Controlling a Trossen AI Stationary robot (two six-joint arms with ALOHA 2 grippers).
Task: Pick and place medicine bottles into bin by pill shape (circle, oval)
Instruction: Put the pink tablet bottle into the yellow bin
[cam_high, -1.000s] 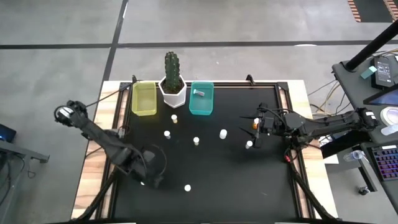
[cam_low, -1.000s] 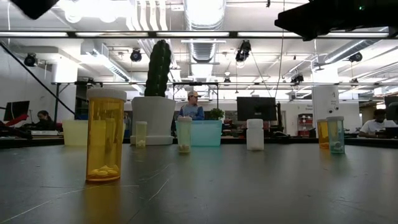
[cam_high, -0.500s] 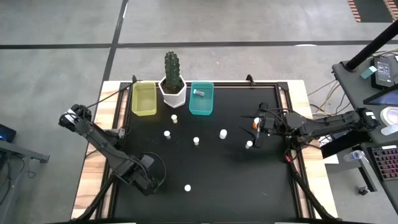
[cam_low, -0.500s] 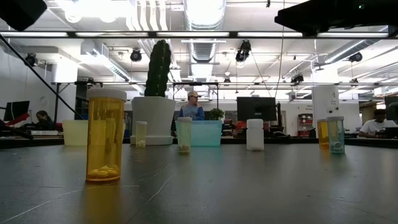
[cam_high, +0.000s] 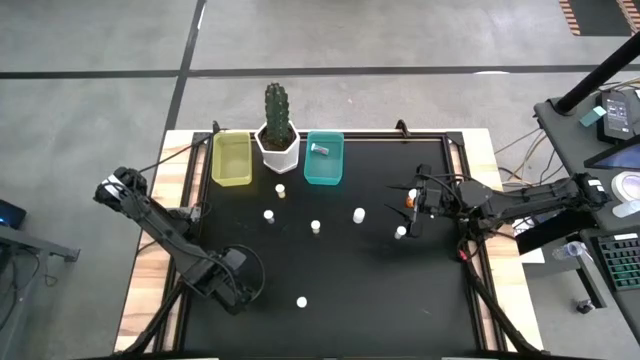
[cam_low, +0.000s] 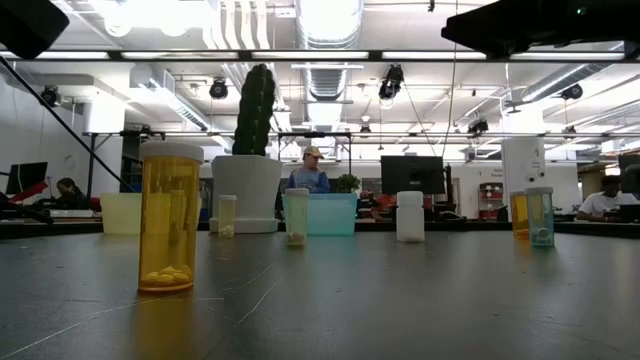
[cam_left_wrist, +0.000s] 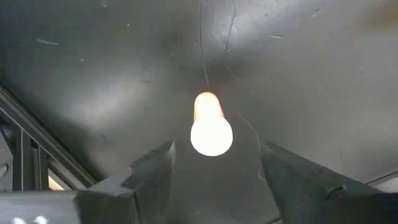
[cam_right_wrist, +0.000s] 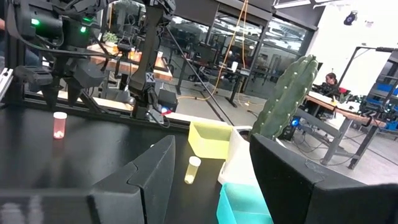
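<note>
Several small white-capped bottles stand upright on the black table (cam_high: 340, 290). One orange bottle (cam_high: 301, 301) stands alone near the near edge, large in the low view (cam_low: 170, 215). My left gripper (cam_high: 240, 288) hovers open to its left. The left wrist view looks down on an orange bottle (cam_left_wrist: 210, 127) beyond the open fingers (cam_left_wrist: 217, 149), untouched. My right gripper (cam_high: 408, 212) is open and empty at the right, beside a bottle (cam_high: 401, 232). Its wrist view (cam_right_wrist: 211, 143) looks across the table. One bottle (cam_high: 320, 148) lies in the teal bin (cam_high: 324, 172).
A yellow bin (cam_high: 232, 160), a white pot with a cactus (cam_high: 277, 140) and the teal bin stand in a row at the far edge. Other bottles (cam_high: 268, 214) (cam_high: 315, 227) (cam_high: 358, 214) stand mid-table. People sit at desks in the room behind (cam_low: 308, 175).
My left gripper has drawn a little toward the table's left edge, away from the lone orange bottle, and then held still. The bottles have not moved.
</note>
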